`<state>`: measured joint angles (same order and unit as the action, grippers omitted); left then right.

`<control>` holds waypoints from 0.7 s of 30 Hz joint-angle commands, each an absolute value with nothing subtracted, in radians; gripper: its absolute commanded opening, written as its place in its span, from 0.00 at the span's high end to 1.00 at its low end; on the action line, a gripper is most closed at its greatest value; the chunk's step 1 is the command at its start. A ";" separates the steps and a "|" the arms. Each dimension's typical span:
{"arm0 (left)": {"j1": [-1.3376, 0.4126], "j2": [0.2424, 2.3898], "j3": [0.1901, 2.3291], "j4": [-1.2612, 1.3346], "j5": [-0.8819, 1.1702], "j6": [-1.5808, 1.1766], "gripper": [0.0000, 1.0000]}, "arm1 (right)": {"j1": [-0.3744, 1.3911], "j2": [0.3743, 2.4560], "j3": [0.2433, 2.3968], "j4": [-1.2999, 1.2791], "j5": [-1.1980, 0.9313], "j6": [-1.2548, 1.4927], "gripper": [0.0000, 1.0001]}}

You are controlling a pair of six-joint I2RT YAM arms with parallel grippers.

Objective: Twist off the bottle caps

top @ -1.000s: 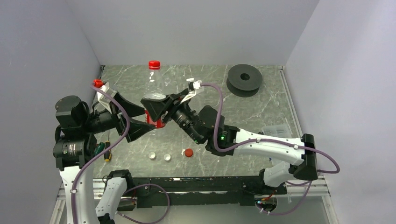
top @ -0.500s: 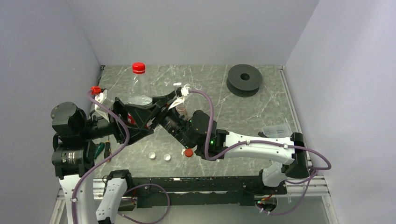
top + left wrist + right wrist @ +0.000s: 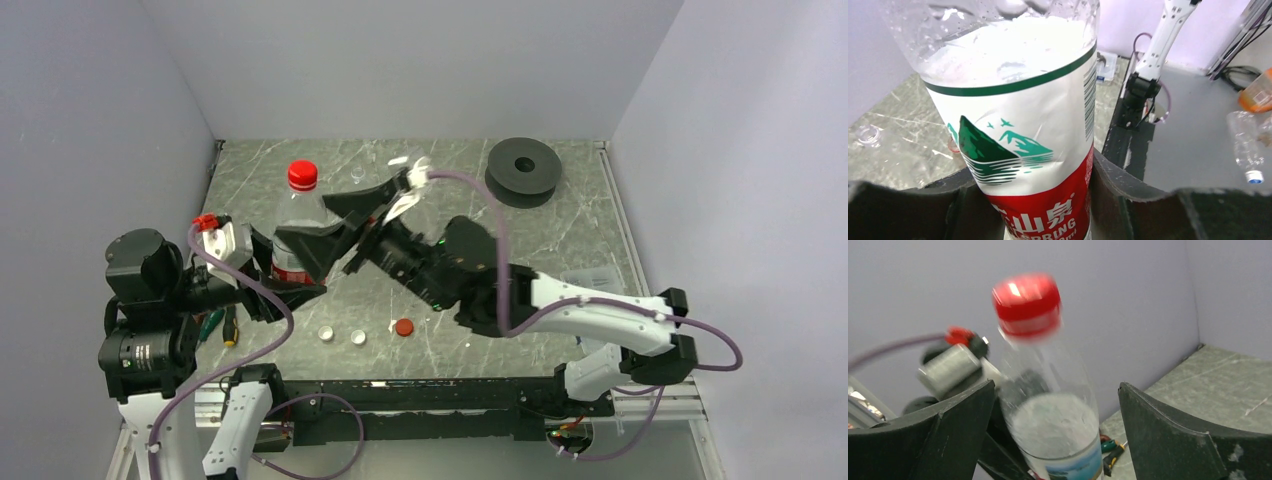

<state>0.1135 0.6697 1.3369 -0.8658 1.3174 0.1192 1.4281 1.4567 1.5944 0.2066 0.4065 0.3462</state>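
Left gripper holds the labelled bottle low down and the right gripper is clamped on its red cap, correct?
No: the right gripper is open, fingers wide of the bottle and off the red cap, as the right wrist view shows. The rest stands.

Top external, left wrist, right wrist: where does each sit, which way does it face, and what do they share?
Top external: fixed above and behind the robot, looking down at the table; the left arm and right arm show.
Left wrist: on the left gripper, facing right at the bottle label; its fingers touch both sides.
Right wrist: on the right gripper, facing left at the red cap; its fingers stand wide apart.
Shared: all three see the bottle.
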 commanded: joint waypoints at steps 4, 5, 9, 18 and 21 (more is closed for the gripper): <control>0.113 0.641 1.342 -1.020 1.268 0.409 0.76 | 1.430 1.358 1.834 -0.053 0.364 0.263 0.09; 0.112 0.641 1.339 -1.017 1.268 0.407 0.77 | 1.430 1.365 1.858 -0.078 0.358 0.261 0.10; 0.111 0.645 1.342 -1.016 1.276 0.407 0.78 | 1.430 1.447 2.022 -0.226 0.365 0.255 0.14; 0.113 0.626 1.343 -1.029 1.213 0.452 0.88 | 1.428 1.588 2.231 -0.401 0.377 0.250 0.22; 0.113 0.616 1.334 -1.019 1.194 0.456 0.92 | 1.427 1.578 2.200 -0.381 0.378 0.256 0.26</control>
